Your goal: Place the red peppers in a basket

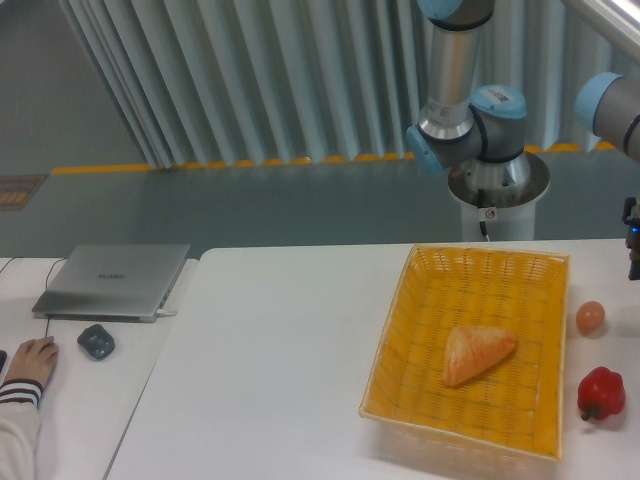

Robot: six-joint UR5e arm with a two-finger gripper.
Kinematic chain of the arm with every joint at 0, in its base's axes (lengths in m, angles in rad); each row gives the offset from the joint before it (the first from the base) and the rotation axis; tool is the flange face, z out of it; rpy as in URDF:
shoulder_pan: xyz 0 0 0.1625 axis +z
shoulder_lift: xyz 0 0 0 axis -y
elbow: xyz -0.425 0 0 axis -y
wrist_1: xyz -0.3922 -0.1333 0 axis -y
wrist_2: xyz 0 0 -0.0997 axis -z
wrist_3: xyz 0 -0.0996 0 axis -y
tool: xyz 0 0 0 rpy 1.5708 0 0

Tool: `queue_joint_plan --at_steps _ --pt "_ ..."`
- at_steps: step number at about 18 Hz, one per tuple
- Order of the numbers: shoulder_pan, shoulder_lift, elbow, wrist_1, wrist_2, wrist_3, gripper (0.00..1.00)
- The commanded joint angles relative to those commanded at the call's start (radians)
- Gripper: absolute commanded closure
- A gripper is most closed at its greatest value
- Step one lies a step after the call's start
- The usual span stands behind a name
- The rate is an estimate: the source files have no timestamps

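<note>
The red pepper lies on the white table just outside the right side of the basket, near its front corner. The basket is a large yellow wicker tray. Only a dark sliver of my gripper shows at the frame's right edge. It hangs above the table behind the pepper, well apart from it. Its fingers are cut off by the edge, so I cannot tell whether they are open or shut.
A tan triangular bread piece lies inside the basket. A small orange-pink egg-like ball sits on the table between gripper and pepper. The arm's base stands behind the basket. At far left are a laptop, a mouse and a person's hand.
</note>
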Motion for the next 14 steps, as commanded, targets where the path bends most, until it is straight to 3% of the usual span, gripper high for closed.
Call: queue_joint_plan --at_steps 12,14 --pt "-0.008 0.009 -0.037 0.008 -0.008 -0.002 0.00" --pt "-0.008 0.009 -0.052 0.046 -0.009 -0.032 0.00"
